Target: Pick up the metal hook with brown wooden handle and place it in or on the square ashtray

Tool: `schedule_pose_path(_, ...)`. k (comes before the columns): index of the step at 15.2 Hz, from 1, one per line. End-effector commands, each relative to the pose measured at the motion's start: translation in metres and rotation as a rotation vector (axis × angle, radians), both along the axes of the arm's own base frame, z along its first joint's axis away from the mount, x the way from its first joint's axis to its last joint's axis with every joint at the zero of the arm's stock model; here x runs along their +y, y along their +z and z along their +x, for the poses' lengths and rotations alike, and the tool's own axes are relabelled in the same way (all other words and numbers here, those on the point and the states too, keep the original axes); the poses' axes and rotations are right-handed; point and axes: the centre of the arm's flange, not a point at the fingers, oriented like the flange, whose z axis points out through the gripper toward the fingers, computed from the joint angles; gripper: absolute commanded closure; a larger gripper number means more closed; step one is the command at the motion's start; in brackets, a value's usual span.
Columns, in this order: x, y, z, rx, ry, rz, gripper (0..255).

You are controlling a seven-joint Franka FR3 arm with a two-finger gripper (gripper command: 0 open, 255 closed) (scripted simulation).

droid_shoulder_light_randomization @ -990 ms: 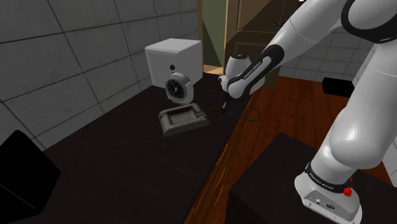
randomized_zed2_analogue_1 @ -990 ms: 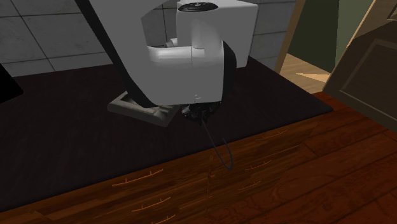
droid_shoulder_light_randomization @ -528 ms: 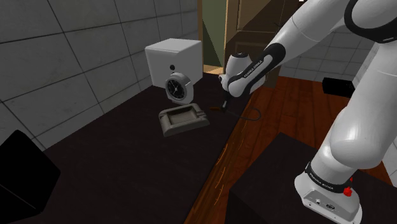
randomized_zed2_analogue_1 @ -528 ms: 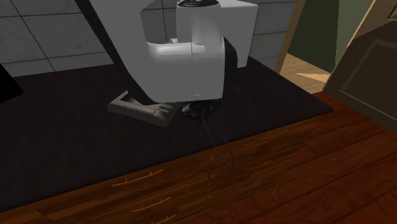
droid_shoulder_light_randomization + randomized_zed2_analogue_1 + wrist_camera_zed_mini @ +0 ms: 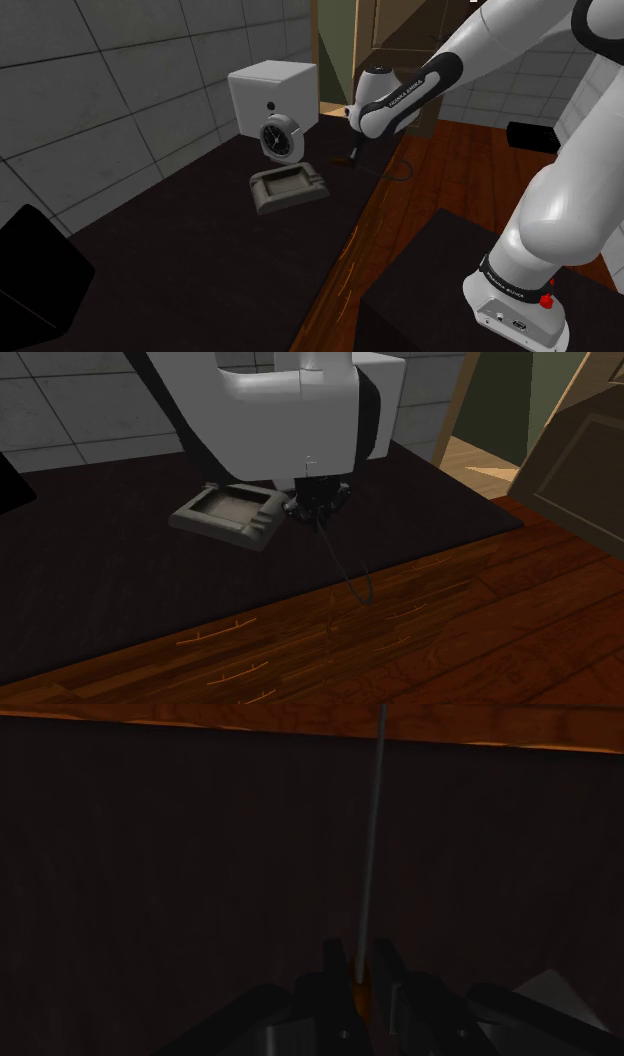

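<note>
My gripper (image 5: 352, 156) is shut on the brown wooden handle (image 5: 360, 994) of the hook. The thin metal shaft (image 5: 375, 854) runs straight out from between the fingers, over the dark surface towards the wooden boards. The hook (image 5: 345, 572) hangs tilted from the gripper (image 5: 316, 512), its curved end just above the wood, and it also shows as a thin line (image 5: 392, 170). The grey square ashtray (image 5: 288, 187) lies on the dark surface close beside the gripper, towards the shoulder view's left. Its bare tray (image 5: 225, 512) is in plain sight.
A white box (image 5: 270, 90) with a round clock (image 5: 280, 136) in front stands just behind the ashtray, against the tiled wall. Wooden boards (image 5: 420, 632) border the dark surface (image 5: 200, 250). A black block (image 5: 35, 275) sits at the shoulder view's lower left.
The arm has risen and shifted slightly away from the stand, lifting the hook with it. In the second exterior view the ashtray is now uncovered.
</note>
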Motion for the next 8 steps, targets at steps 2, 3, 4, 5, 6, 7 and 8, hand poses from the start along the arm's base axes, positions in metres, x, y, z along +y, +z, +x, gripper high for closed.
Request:
schedule_pose_path(2,0.0,0.016,0.0,0.001,0.0,0.0,255)
schedule_pose_path(3,0.0,0.021,0.0,0.001,0.0,0.0,255)
schedule_pose_path(4,0.0,0.027,0.0,0.001,0.0,0.0,255)
schedule_pose_path(5,0.0,0.032,0.0,0.001,0.0,0.0,255)
schedule_pose_path(6,0.0,0.037,0.0,0.001,0.0,0.0,255)
schedule_pose_path(7,0.0,0.042,0.0,0.001,0.0,0.0,255)
schedule_pose_path(8,0.0,0.048,0.0,0.001,0.0,0.0,255)
